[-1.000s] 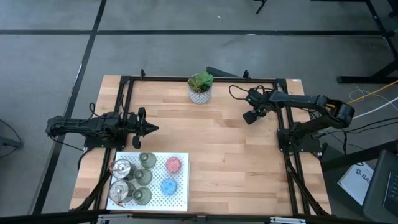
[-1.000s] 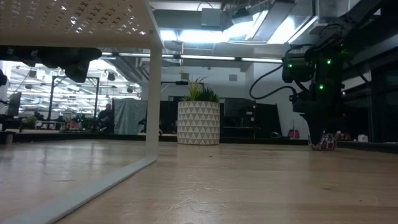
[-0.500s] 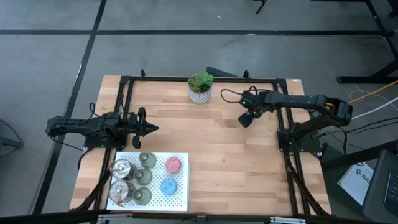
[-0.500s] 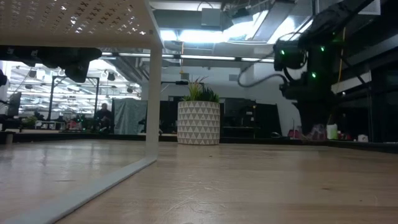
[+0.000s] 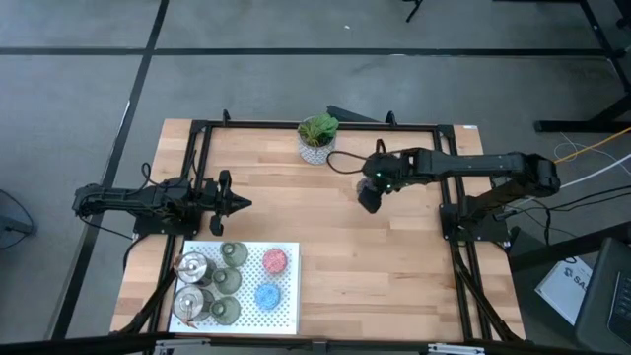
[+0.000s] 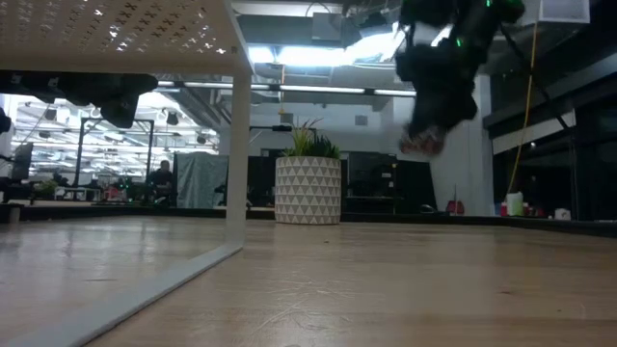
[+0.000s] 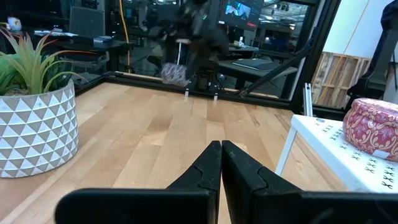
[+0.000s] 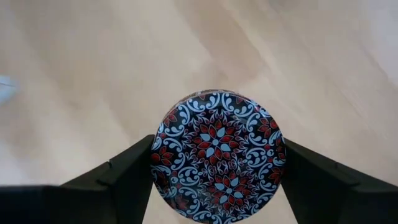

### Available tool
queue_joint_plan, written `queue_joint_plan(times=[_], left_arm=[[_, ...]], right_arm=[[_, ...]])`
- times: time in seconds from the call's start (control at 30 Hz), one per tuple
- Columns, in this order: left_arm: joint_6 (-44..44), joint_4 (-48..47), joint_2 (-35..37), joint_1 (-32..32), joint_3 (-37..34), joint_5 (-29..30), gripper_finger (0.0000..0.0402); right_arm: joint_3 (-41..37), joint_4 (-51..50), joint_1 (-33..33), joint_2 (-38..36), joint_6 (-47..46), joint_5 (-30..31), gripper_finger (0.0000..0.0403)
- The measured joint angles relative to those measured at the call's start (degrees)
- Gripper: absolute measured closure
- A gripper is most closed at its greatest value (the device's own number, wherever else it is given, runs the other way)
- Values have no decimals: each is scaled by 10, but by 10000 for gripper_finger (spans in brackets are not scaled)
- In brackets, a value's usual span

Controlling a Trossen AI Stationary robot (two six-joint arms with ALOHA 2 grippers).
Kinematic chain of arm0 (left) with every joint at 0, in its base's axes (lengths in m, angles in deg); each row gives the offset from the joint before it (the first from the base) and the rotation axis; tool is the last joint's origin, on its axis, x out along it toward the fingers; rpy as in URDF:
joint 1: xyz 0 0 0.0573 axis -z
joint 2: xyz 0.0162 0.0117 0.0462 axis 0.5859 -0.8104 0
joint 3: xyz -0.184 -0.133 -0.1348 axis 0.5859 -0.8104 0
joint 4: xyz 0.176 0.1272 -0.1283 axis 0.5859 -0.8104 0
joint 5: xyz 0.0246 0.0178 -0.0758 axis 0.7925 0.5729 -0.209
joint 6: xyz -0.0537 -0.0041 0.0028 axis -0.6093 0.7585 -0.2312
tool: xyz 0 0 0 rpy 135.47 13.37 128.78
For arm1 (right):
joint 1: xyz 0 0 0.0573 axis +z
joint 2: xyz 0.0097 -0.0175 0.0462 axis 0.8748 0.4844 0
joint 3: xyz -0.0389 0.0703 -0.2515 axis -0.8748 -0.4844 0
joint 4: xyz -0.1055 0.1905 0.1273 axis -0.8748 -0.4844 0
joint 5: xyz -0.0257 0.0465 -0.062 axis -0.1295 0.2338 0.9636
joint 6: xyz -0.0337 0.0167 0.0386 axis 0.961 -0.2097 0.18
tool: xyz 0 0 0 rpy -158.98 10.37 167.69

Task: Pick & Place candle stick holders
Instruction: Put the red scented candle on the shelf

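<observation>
Above mid-table: my right gripper point(image 5: 368, 197) clamps the patterned holder point(image 8: 216, 155), carry step; next, lower onto white tray point(image 5: 288, 314). Left gripper point(image 5: 237, 204) pinched empty.

The holder point(image 8: 216, 155) has a red, white and black floral pattern; the pot point(image 6: 308, 190) has white triangles.

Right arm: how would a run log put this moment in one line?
right hand: shut on patterned holder, above table | left hand: shut, idle
</observation>
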Motion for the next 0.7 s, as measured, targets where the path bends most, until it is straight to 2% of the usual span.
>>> queue_joint_plan(times=[0.23, 0.7], left_arm=[[0, 0, 0, 0, 0, 0, 396], [0, 0, 0, 0, 0, 0, 395]], right_arm=[[48, 68, 72, 0, 6, 0, 107], [50, 207, 168, 2, 11, 0, 107]])
